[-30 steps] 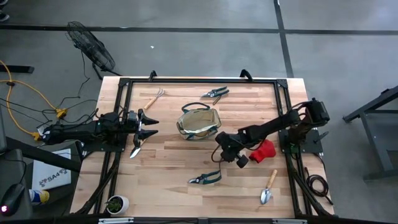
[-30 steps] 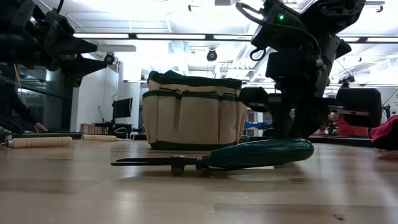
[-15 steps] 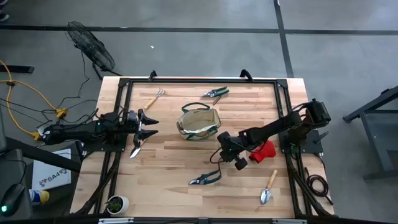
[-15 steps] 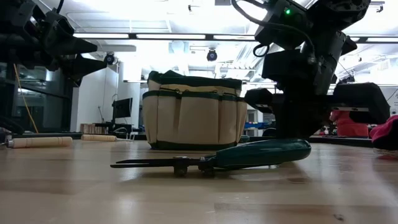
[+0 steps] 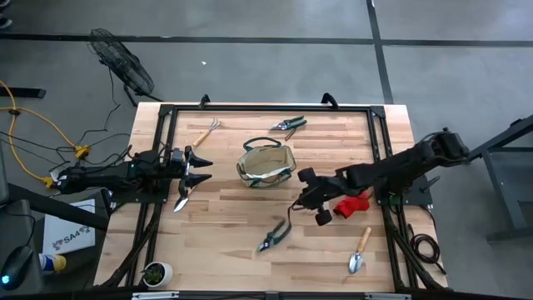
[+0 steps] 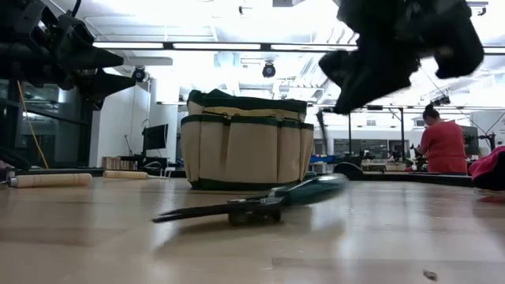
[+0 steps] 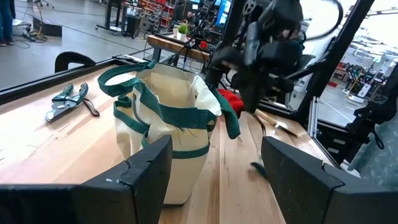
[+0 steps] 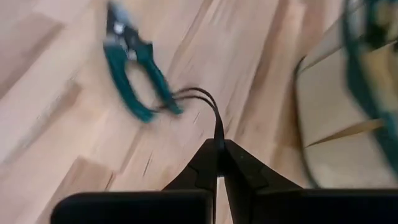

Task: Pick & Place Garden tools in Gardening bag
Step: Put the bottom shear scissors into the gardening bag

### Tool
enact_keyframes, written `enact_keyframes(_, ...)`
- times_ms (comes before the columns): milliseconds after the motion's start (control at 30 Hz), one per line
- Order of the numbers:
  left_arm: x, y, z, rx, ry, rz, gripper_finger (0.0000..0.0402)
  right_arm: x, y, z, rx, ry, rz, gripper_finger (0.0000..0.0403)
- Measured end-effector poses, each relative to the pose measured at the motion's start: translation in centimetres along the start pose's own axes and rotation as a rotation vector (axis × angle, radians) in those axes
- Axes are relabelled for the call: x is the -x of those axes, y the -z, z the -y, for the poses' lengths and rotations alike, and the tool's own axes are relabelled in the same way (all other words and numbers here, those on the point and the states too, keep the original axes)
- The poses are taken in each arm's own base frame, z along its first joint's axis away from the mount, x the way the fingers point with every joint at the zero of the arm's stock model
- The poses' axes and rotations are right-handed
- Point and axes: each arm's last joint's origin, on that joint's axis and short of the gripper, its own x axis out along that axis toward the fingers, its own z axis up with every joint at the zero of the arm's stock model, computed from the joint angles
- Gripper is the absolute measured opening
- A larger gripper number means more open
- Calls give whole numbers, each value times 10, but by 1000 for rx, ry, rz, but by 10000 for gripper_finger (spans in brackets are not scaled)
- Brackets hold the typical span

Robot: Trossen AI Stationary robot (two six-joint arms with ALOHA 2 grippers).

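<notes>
Green-handled pruning shears (image 5: 273, 236) lie slantwise on the table, in front of the beige, green-trimmed gardening bag (image 5: 266, 164). My right gripper (image 5: 293, 202) hovers above them, shut on a thin dark loop at their handle end. In the low view the shears (image 6: 260, 205) rest on their blade end with the handles tipped up. At the table's left my left gripper (image 5: 204, 169) stands open and level, facing the bag (image 7: 168, 118). My right gripper pinches the thin dark loop (image 8: 218, 127) between its two fingertips; the loop runs from the shears' handle end (image 8: 171, 109). The fingers slant down from the table's right side. The shears hang by the loop, handle end raised, blade end (image 6: 181, 211) on the table.
A second pair of shears (image 5: 288, 125) and a hand rake (image 5: 205, 133) lie at the far edge. One trowel (image 5: 360, 250) lies near the right front, another (image 5: 181, 200) below my left gripper. A red glove (image 5: 354, 202) sits under my right arm. A person stands beyond the table.
My right gripper has risen. The shears have swung from lying across the table to a slant: their handle end has come up and toward the far edge, while the blade end stays on the wood.
</notes>
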Motion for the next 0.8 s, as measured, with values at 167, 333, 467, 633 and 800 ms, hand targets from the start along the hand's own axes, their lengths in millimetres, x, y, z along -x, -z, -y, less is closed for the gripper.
enact_keyframes(167, 0, 0, 0, 0, 0, 0, 243, 21, -12, 4, -7, 59, 116, 5)
enact_keyframes(333, 0, 0, 0, 0, 0, 0, 243, 38, -20, 7, -14, 95, 210, 5)
enact_keyframes(467, 0, 0, 0, 0, 0, 0, 243, 51, -27, 10, -22, 138, 288, 5)
enact_keyframes(633, 0, 0, 0, 0, 0, 0, 243, 64, -33, 12, -16, 166, 368, 5)
enact_keyframes(800, 0, 0, 0, 0, 0, 0, 243, 74, -37, 13, -8, 199, 425, 5)
